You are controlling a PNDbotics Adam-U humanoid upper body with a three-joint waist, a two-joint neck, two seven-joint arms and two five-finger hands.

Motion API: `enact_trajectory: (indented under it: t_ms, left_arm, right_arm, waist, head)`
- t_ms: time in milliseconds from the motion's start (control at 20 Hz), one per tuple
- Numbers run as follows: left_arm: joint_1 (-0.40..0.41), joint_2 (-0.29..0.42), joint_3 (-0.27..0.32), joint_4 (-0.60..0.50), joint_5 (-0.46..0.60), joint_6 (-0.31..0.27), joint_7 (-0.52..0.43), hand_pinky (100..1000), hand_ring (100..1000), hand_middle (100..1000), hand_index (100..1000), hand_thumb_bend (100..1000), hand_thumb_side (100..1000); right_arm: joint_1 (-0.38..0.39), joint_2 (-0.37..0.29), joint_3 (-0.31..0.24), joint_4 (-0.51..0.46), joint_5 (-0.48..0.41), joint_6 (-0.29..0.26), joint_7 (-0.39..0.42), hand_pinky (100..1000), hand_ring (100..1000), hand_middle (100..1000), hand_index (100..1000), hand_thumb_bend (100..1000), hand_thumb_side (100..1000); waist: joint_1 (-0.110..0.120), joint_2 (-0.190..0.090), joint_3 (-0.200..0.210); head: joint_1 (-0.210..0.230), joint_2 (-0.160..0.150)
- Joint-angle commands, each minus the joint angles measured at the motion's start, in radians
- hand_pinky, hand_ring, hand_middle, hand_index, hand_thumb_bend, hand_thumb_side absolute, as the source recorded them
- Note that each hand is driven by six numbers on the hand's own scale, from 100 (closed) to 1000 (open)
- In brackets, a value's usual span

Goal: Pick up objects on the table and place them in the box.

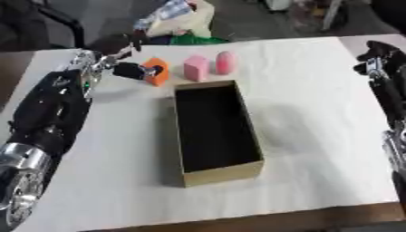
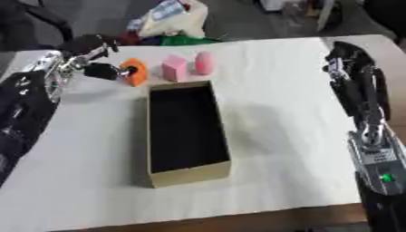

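Between the left hand's (image 1: 127,68) pinching thumb and fingers in the left eye view sits one orange block (image 1: 156,71), with one matte pink block and one pink ball just beyond the fingertips and one open, dark-lined cardboard box (image 1: 224,174) nearby. Across in the right eye view, the right hand (image 2: 346,56) hangs at the right side of the table (image 2: 293,113), well apart from both blocks and the ball; whether its fingers are curled I cannot tell.

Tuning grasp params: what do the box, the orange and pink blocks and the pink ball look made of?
Box: looks like cardboard, matte tan walls with thin edges, dark inside. Orange block, pink block and pink ball: matte, uniform colour, softly rounded, possibly foam or plastic; the look cannot settle which.
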Motion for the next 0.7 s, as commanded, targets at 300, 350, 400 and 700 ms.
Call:
enact_trajectory:
  t_ms: [300,350,400,700]
  left_arm:
    - [-0.007,0.006,0.006,0.007,-0.024,0.023,0.025,677,681,728,1000,415,809]
    - [-0.006,0.006,0.006,0.009,-0.027,0.024,0.026,676,680,727,1000,412,807]
    - [-0.004,0.007,0.006,0.010,-0.028,0.025,0.027,675,677,723,1000,404,799]
    - [0.002,0.007,0.008,0.016,-0.038,0.046,0.047,667,664,704,993,384,809]
  right_arm:
    - [-0.020,-0.013,0.000,-0.008,-0.010,-0.003,0.002,678,615,610,824,100,782]
    - [-0.021,-0.013,0.000,-0.008,-0.011,-0.003,0.002,678,615,610,824,100,783]
    - [-0.021,-0.013,0.000,-0.008,-0.011,-0.003,0.002,678,615,610,824,100,783]
    - [-0.022,-0.013,0.000,-0.007,-0.016,-0.004,0.002,678,615,610,824,100,785]
  waist:
    - [-0.004,-0.006,-0.004]
    - [-0.004,-0.004,-0.005]
    - [-0.005,-0.003,-0.005]
    - [-0.006,0.006,-0.008]
  head:
    - [-0.001,-0.013]
    - [-0.002,-0.014]
    - [-0.003,-0.014]
    - [-0.005,-0.016]
